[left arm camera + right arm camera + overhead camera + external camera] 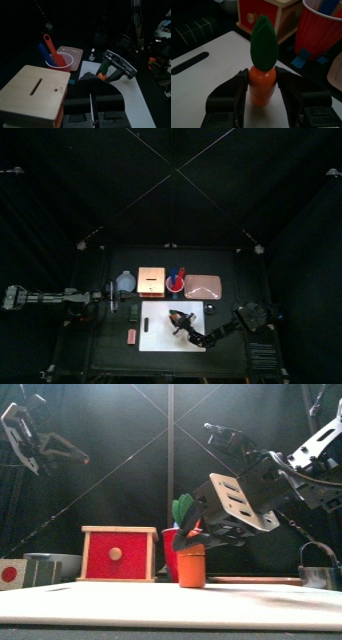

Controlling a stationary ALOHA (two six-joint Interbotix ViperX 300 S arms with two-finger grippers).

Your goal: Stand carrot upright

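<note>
The carrot stands upright on the white sheet, orange body down and green leaf up. My right gripper reaches in from the right, its jaws closed against both sides of the orange body. From above, the carrot is near the middle of the sheet. The left wrist view shows it beside the right gripper's grey jaw. My left gripper hangs raised at the left, away from the sheet.
Behind the sheet stand a wooden box with a red front, a red cup holding utensils and a pinkish lidded container. A small white bowl is at the back left. An orange block lies left of the sheet.
</note>
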